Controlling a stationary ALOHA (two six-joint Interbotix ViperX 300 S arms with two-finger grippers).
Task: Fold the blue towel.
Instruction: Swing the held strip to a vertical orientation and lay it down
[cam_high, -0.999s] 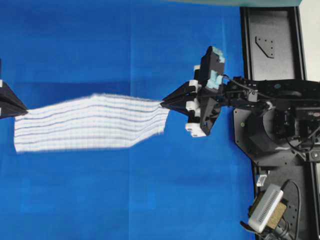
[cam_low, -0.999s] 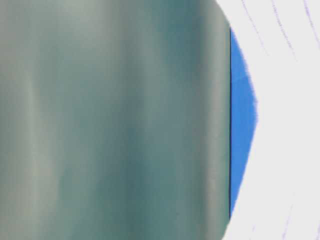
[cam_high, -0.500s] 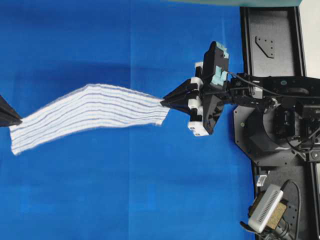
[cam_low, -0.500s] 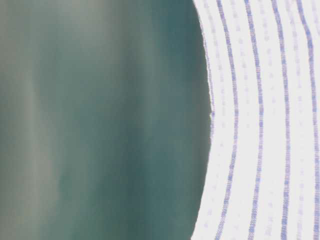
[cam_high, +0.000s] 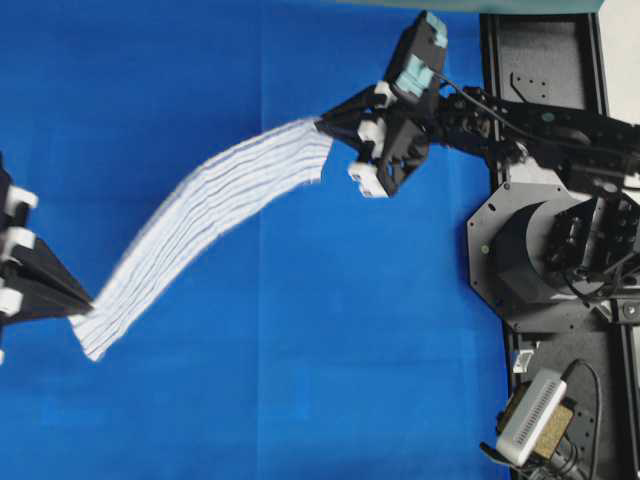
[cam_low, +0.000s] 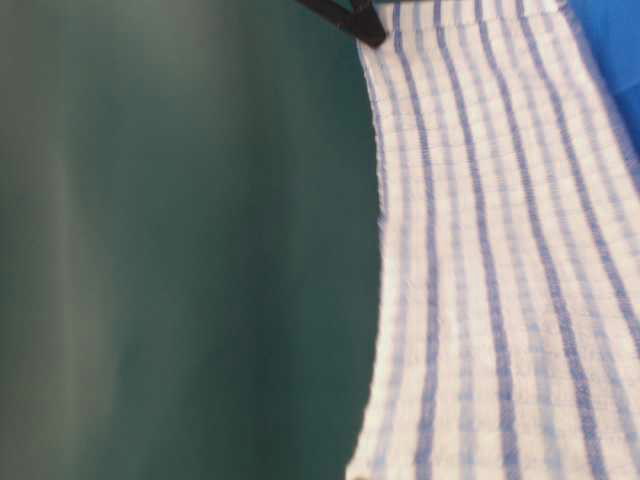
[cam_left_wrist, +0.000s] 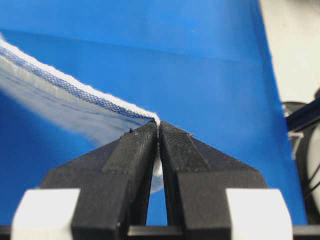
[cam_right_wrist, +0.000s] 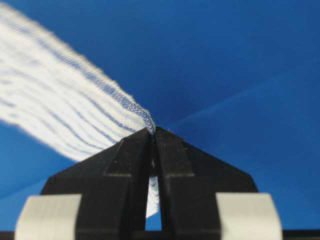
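- Blue towel (cam_high: 205, 205): white woven cloth with thin dark-blue and pale-blue stripes, strung in a sagging diagonal band from the lower left to the upper centre of the overhead view; apparently lifted off the table, carried by two opposite ends so its width hangs free, which suits laying it over itself for a fold
- Left gripper (cam_high: 75, 303): at the left edge of the overhead view, black jaws pressed together on the towel's lower-left end; the left wrist view shows the hem pinched at the very tips (cam_left_wrist: 157, 125), a small bite that leaves the rest of the cloth loose
- Right gripper (cam_high: 325, 125): upper centre of the overhead view, jaws clamped on the towel's other end; the right wrist view shows the striped edge entering between the tips (cam_right_wrist: 151, 131)
- Table covering (cam_high: 300, 350): plain bright blue, under the whole scene
- Table-level view: towel (cam_low: 500, 250) fills the right half at close range, a dark jaw tip at its top edge; which gripper that is cannot be told
- Judgement: fold not yet made; slack in the middle risks an uneven lay
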